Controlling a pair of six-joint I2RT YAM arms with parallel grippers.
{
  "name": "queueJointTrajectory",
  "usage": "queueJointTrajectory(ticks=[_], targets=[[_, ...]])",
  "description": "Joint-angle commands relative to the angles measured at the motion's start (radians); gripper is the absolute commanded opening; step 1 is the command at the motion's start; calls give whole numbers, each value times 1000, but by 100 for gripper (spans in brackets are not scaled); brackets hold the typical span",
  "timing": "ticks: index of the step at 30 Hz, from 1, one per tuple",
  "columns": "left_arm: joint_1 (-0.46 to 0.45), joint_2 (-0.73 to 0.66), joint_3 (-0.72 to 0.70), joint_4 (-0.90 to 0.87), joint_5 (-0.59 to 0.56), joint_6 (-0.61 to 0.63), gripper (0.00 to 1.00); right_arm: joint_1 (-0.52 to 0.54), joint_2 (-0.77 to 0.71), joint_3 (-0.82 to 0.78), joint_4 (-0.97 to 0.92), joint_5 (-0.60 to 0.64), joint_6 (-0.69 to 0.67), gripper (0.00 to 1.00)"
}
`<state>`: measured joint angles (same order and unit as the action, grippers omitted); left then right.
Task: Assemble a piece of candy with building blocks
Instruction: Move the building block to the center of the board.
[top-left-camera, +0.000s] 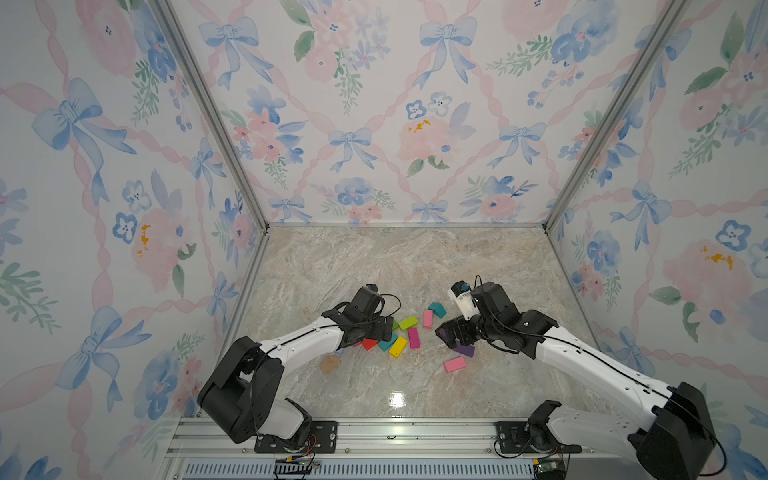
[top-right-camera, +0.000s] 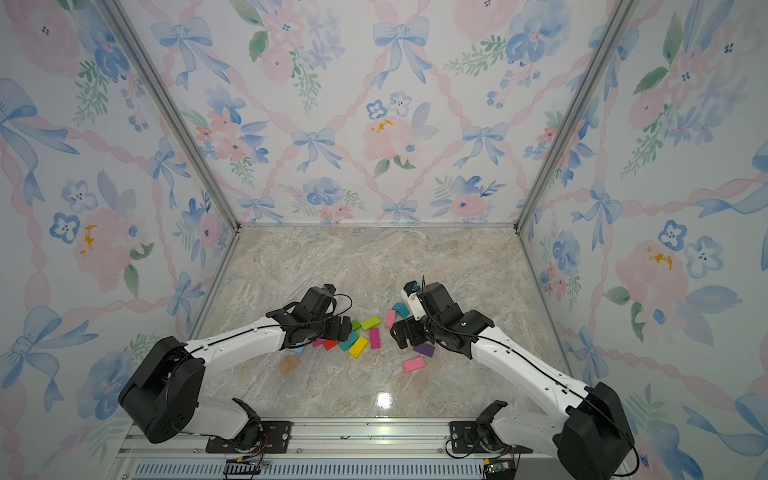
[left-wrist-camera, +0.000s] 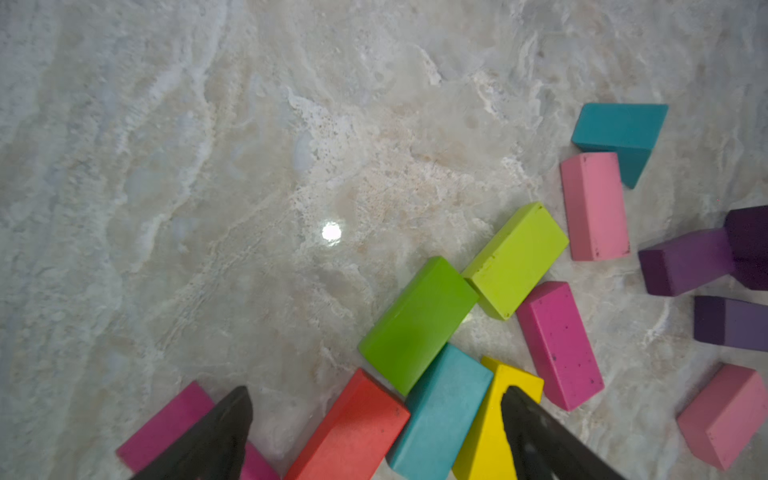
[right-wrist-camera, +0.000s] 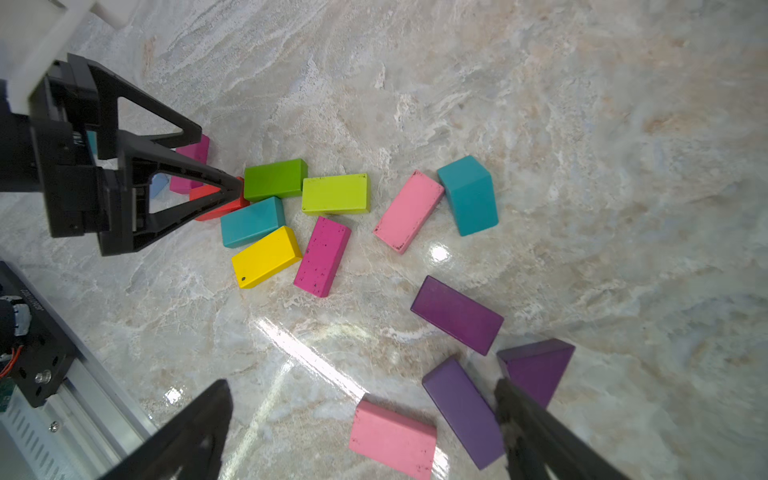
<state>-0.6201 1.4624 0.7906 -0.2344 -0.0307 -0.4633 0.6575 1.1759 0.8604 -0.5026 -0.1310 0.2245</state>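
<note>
The building blocks lie scattered on the marble floor (top-left-camera: 374, 266) between my two arms. My left gripper (left-wrist-camera: 374, 399) is open and low over a tight cluster. A red block (left-wrist-camera: 353, 428) and a teal block (left-wrist-camera: 444, 411) lie between its fingers, and one fingertip overlaps a yellow block (left-wrist-camera: 494, 419). Green (left-wrist-camera: 415, 324), lime (left-wrist-camera: 515, 259) and magenta (left-wrist-camera: 559, 345) blocks touch that cluster. My right gripper (right-wrist-camera: 361, 390) is open above a pink block (right-wrist-camera: 392, 440) and a purple block (right-wrist-camera: 461, 411), with a purple wedge (right-wrist-camera: 540, 370) beside one finger.
A tan block (top-left-camera: 330, 364) lies apart near the left arm. A pink block (top-left-camera: 428, 318) and a teal wedge (top-left-camera: 437, 309) sit farther back. Flowered walls close three sides, and an aluminium rail (top-left-camera: 374, 432) runs along the front.
</note>
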Motion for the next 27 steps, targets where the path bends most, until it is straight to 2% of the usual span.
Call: queueJointTrajectory(ticks=[1, 7, 11, 22, 27], targets=[[-15, 59, 73, -56, -23, 74, 92, 8, 41, 50, -104, -18, -11, 99], [-31, 154, 150, -151, -97, 167, 87, 8, 38, 65, -111, -10, 1, 99], [-33, 162, 139, -161, -69, 201, 82, 8, 55, 82, -106, -9, -2, 99], [-44, 231, 143, -168, -61, 219, 73, 1, 41, 88, -129, 2, -45, 99], [-46, 266, 159, -179, -116, 219, 66, -23, 29, 82, -134, 0, -63, 99]])
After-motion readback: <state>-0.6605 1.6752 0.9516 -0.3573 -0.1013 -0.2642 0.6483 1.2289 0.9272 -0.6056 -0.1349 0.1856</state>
